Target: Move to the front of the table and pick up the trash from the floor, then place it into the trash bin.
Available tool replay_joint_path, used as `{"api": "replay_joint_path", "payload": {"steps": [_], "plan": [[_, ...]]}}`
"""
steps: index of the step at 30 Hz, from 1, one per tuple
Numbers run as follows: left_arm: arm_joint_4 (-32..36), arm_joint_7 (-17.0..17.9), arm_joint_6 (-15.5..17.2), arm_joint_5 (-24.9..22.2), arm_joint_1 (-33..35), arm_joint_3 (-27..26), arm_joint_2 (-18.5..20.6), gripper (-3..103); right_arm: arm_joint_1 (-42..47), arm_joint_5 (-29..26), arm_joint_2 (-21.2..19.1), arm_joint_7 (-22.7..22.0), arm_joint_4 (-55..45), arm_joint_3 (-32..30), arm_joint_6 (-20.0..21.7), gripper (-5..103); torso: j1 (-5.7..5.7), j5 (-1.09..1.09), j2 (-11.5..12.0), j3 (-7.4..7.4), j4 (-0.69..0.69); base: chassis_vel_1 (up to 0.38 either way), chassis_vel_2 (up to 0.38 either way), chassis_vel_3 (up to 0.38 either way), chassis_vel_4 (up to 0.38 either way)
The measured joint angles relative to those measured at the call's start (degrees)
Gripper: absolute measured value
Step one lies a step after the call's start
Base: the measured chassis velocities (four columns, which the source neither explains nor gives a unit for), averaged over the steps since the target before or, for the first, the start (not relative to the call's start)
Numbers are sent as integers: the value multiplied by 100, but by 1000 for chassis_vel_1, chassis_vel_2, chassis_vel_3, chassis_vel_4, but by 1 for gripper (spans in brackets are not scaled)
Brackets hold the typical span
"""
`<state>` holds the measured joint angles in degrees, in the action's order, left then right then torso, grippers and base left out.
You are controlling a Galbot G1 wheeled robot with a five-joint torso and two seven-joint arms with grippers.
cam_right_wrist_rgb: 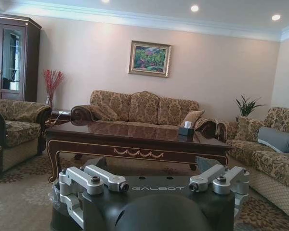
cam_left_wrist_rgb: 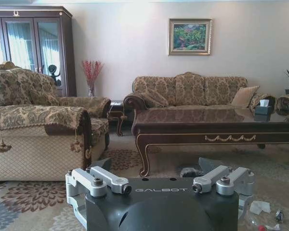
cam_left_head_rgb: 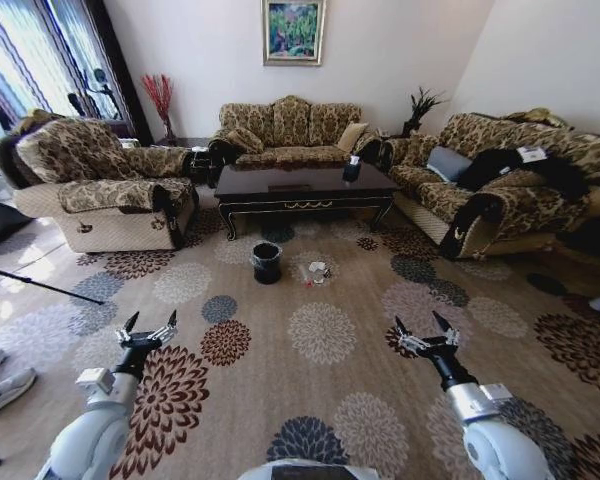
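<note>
The dark glossy table (cam_left_head_rgb: 305,185) stands across the room between the sofas. On the patterned floor (cam_left_head_rgb: 320,400) in front of it sits the small black trash bin (cam_left_head_rgb: 267,262). Small white and clear scraps of trash (cam_left_head_rgb: 315,272) lie just to the bin's right. My left gripper (cam_left_head_rgb: 148,328) and right gripper (cam_left_head_rgb: 425,327) hover low over the carpet, well short of the bin, both open and holding nothing. The left wrist view looks past the left gripper (cam_left_wrist_rgb: 156,166) to the table (cam_left_wrist_rgb: 216,126) and the trash (cam_left_wrist_rgb: 262,211). The right wrist view shows the right gripper (cam_right_wrist_rgb: 153,163) facing the table (cam_right_wrist_rgb: 135,139).
An armchair (cam_left_head_rgb: 100,180) stands on the left, a sofa (cam_left_head_rgb: 290,130) behind the table and another sofa (cam_left_head_rgb: 500,185) on the right. A tissue box (cam_left_head_rgb: 351,170) sits on the table. A thin dark rod (cam_left_head_rgb: 40,285) crosses the floor at left. Open carpet lies between me and the bin.
</note>
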<state>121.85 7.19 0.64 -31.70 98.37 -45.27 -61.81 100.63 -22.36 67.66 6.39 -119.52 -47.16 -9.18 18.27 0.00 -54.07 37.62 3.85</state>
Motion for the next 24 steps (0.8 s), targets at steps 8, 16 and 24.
{"api": "replay_joint_path", "payload": {"steps": [8, 16, 24], "plan": [[-107, -31, -38, -19, -64, 35, 20, 100, 29, 31, 65, -47, 1, 56, -21, 100, -97, 0, 224, -128, 0, 0, 0, 0, 0], [66, -46, -33, 94, 99, 61, -58, 100, -34, 45, -26, -37, 65, 137, -23, 100, -191, 1, 426, -234, -1, 0, 0, 0, 0], [164, -68, -104, 127, 268, 15, -30, 100, -99, 55, 6, -37, 154, 156, -12, 100, -283, 1, 644, -360, 0, 0, 0, 0, 0]]}}
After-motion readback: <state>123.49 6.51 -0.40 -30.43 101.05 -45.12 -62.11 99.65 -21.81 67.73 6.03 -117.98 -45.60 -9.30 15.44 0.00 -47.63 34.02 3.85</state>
